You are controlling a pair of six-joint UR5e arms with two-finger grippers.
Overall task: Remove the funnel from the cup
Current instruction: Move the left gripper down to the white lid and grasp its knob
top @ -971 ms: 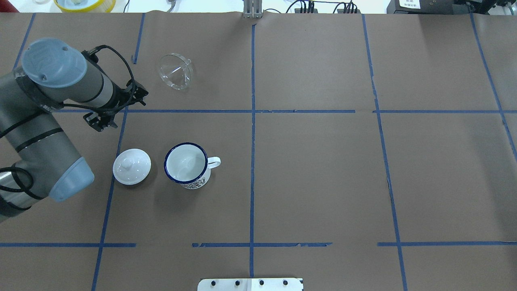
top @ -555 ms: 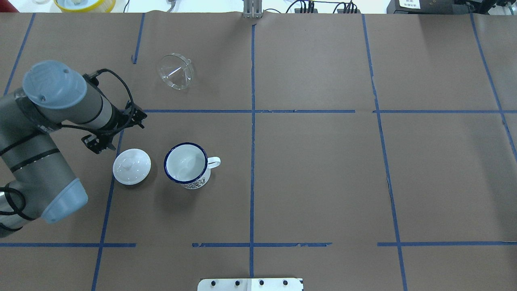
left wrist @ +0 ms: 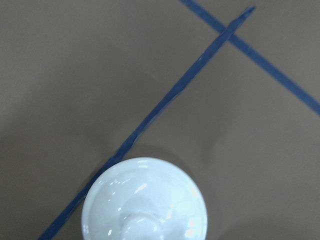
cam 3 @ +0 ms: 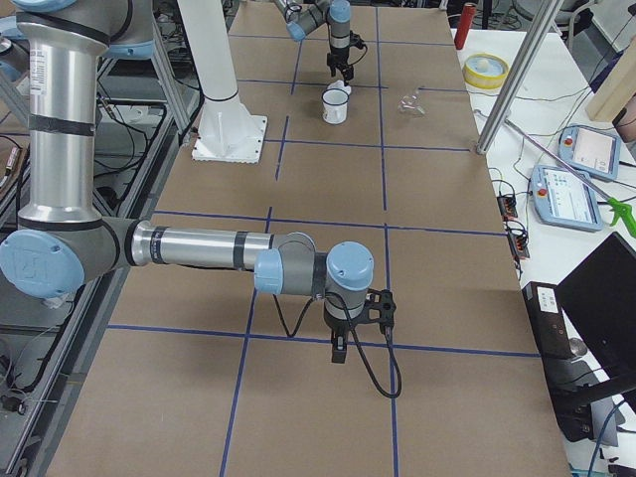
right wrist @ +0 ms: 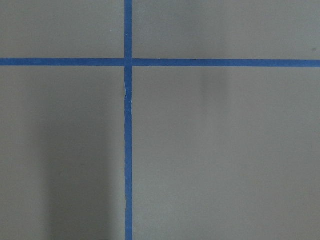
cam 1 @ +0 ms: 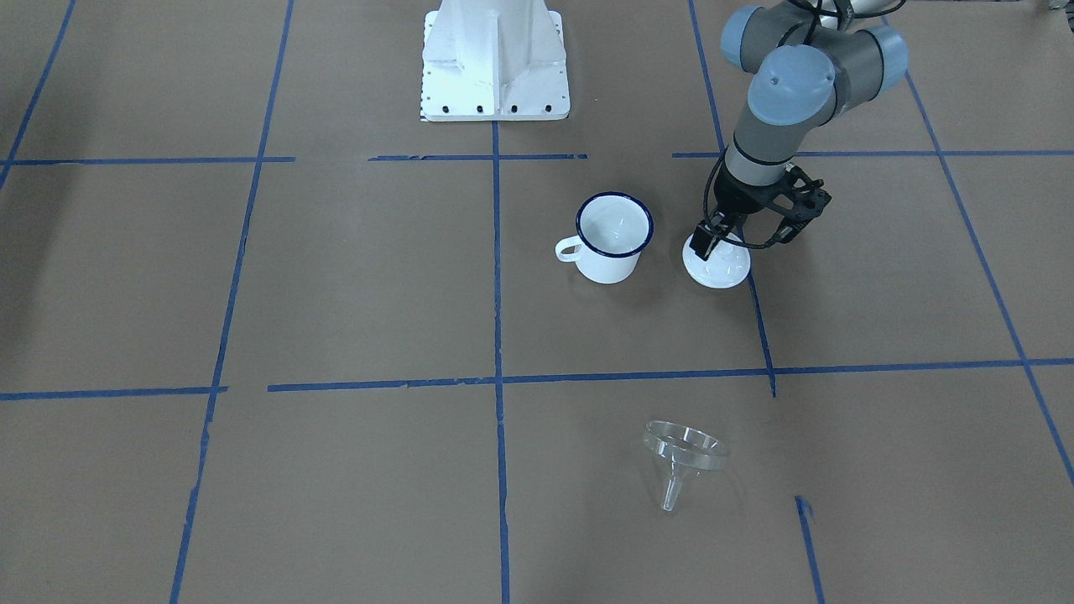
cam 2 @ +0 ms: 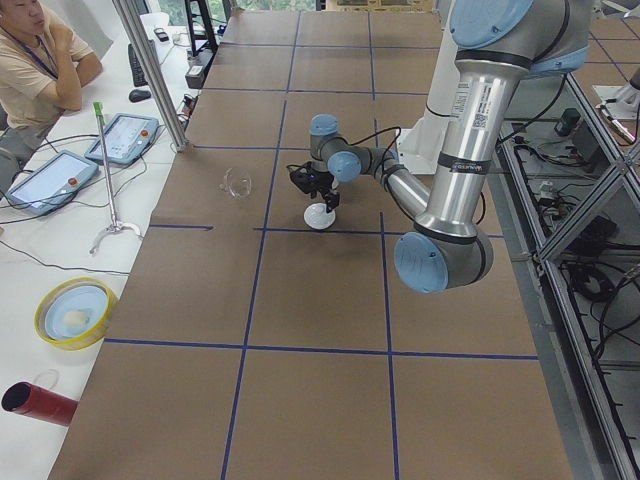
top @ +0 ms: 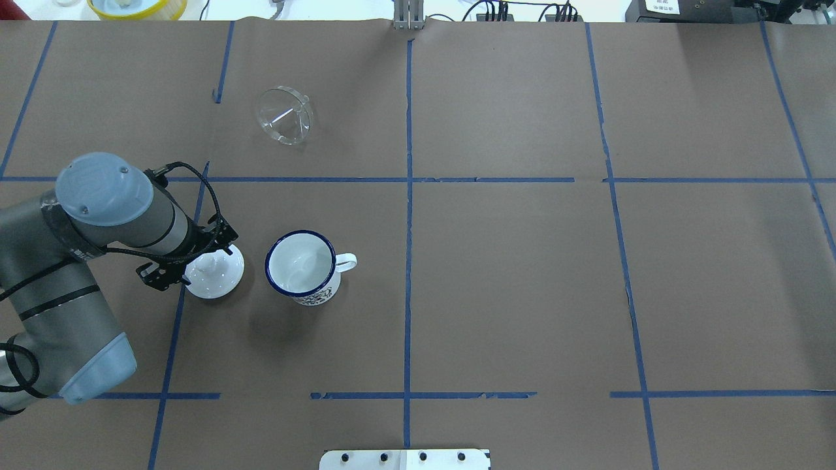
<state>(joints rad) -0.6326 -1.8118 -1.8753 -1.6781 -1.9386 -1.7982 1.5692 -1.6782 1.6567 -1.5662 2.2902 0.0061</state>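
Funnel (top: 285, 116) lies tipped on desk (top: 522, 261), out of cup (top: 302, 266) & well apart from it, twd far edge. Cup stands upright, handle twd robot's right. L gripper (cam 1: 706, 245) hangs just over white lid (top: 221, 277) beside cup; mostly open, not yet gripping. R gripper (cam 3: 339, 350) low over desk, far off; wide open.

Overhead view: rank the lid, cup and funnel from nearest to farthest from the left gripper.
1. The lid: right under the left gripper, partly covered by it.
2. The cup: just right of the lid, handle pointing right.
3. The funnel: farthest, lying beyond the blue tape line, toward the table's far edge.
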